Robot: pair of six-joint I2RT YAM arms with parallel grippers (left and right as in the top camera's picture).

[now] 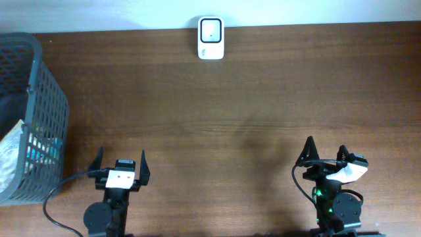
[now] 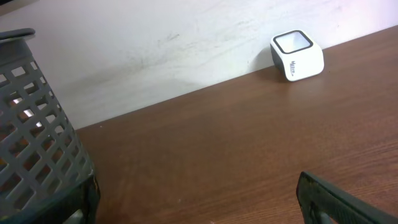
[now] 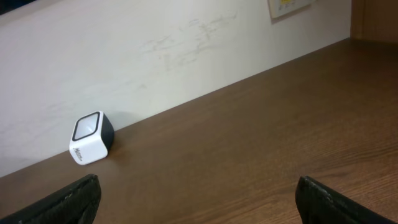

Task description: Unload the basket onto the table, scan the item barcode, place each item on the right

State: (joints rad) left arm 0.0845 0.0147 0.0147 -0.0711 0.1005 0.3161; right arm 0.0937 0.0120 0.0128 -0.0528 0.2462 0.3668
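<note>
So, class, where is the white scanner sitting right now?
Overhead, the white scanner sits at the far edge of the table, against the wall. It is about centred left to right, well clear of the grey basket on the left.

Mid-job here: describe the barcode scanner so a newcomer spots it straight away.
Start at the wooden table and follow its far edge, against the pale wall. About midway along it stands the scanner, alone. It is a small white box with a dark-rimmed window on top, unlike the big grey mesh basket at the left end.
</note>
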